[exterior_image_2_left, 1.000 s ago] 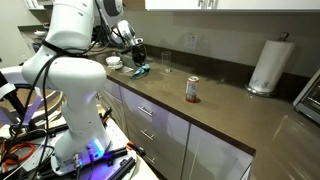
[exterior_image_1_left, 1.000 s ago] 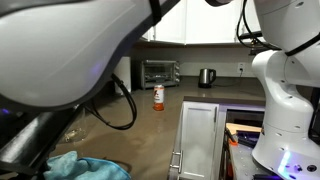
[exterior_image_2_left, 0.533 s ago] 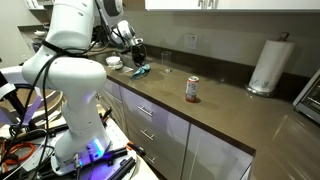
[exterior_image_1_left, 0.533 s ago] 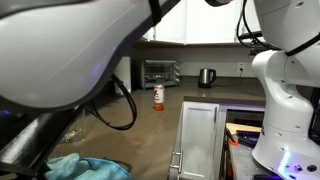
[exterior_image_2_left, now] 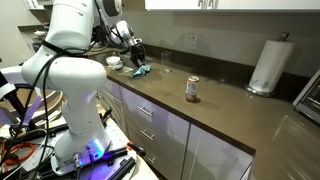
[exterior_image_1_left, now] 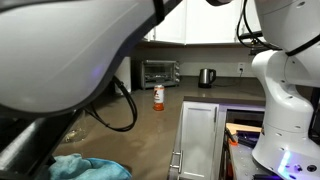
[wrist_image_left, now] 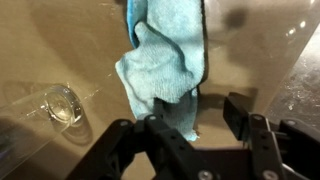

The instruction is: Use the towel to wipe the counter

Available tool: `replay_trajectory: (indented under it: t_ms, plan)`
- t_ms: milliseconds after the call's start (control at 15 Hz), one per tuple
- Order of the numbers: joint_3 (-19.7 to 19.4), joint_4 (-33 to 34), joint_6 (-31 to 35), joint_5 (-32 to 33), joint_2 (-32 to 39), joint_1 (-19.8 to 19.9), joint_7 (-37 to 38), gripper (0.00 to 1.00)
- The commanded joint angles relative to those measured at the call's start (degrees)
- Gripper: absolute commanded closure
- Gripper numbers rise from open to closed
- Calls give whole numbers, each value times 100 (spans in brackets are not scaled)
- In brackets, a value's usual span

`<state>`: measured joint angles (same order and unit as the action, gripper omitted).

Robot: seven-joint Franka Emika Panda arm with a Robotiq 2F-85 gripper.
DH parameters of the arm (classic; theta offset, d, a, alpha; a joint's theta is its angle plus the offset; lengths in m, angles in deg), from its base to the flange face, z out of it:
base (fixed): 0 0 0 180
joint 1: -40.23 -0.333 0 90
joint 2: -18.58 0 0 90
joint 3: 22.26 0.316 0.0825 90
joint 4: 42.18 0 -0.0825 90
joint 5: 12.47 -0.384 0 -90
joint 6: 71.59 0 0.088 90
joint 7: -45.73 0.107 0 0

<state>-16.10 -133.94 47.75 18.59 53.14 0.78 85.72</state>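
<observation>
Just beyond gripper [wrist_image_left: 205,125] on counter [wrist_image_left: 55,40]: towel [wrist_image_left: 165,60], long axis near-to-far. Jaws apart, nothing gripped; towel's near end just inside gap.

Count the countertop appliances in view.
2: toaster oven at the far end of the counter, kettle beside it. The arm blocks part of the view; others may be hidden.

The arm [exterior_image_2_left: 72,50] bends over, gripper [wrist_image_left: 195,118] fingers [wrist_image_left: 243,118] spread apart, pointing down.
</observation>
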Motion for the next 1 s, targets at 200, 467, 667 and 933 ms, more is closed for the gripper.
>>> replay_trajectory:
  t_ms: [200,467,667,933]
  plan:
    - [-21,-121,-243,-97,-253,-217,90,0]
    - [65,-228,-212,-191,-424,-278,41,0]
    - [73,-475,-103,-231,-676,-303,179,0]
    - [157,-981,-10,-397,-1113,-199,321,0]
